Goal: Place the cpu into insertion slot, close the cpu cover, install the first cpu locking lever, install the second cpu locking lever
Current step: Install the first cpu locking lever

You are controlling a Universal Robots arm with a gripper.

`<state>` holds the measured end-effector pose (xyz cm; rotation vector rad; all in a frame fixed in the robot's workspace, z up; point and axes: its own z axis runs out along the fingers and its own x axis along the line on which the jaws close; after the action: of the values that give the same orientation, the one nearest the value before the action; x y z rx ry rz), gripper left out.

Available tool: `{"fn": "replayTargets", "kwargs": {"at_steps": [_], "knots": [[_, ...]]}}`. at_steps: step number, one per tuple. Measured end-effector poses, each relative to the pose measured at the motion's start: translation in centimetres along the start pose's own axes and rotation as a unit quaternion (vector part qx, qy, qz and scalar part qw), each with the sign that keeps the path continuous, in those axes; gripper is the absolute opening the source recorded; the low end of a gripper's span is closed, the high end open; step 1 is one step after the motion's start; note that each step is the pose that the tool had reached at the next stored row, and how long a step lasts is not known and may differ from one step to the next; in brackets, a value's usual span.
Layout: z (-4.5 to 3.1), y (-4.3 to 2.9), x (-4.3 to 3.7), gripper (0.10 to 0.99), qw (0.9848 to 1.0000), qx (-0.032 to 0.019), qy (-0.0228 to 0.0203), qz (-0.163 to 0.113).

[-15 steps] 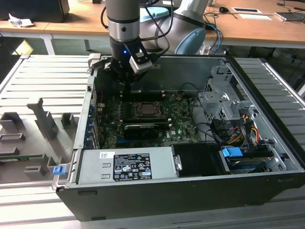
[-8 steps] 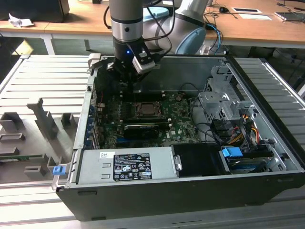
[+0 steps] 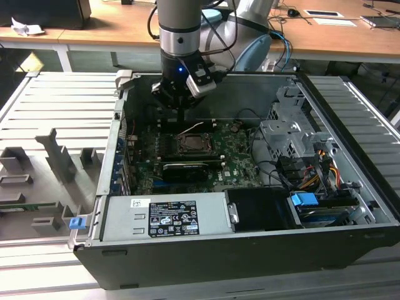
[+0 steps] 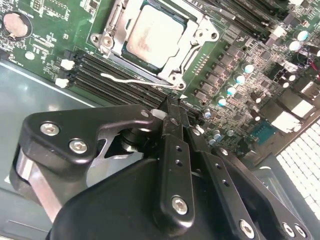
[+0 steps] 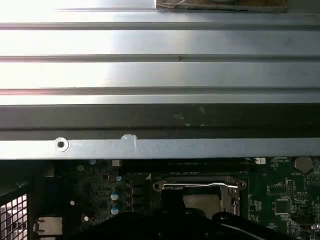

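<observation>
Noted cpu [image 3: 189,145] seated mid-frame in exterior view, under cpu cover [image 4: 196,40]. Found tool [image 4: 169,111] pinched narrow, seemingly empty, near locking lever [image 4: 131,80]. Judged locking lever a thin, springy wire: press at free end.

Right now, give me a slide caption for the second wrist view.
The cpu sits under the lowered cpu cover; a wire lever lies loose near the shut gripper.

The hand [image 5: 170,199] partly hides the cpu cover [image 5: 200,179].

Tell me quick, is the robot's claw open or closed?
Gripper: closed, with its tip near the cpu; it holds nothing.
</observation>
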<state>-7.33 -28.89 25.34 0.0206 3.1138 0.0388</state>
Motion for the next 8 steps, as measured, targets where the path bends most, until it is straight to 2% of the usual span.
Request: {"fn": "replayTargets", "kwargs": {"at_steps": [1, 8], "knots": [[0.07, 0.0, -0.44, 0.106, 1.0, 0.0, 0.0, 0.0], [0.25, 0.01, -1.39, 0.106, 1.0, 0.0, 0.0, 0.0]]}}
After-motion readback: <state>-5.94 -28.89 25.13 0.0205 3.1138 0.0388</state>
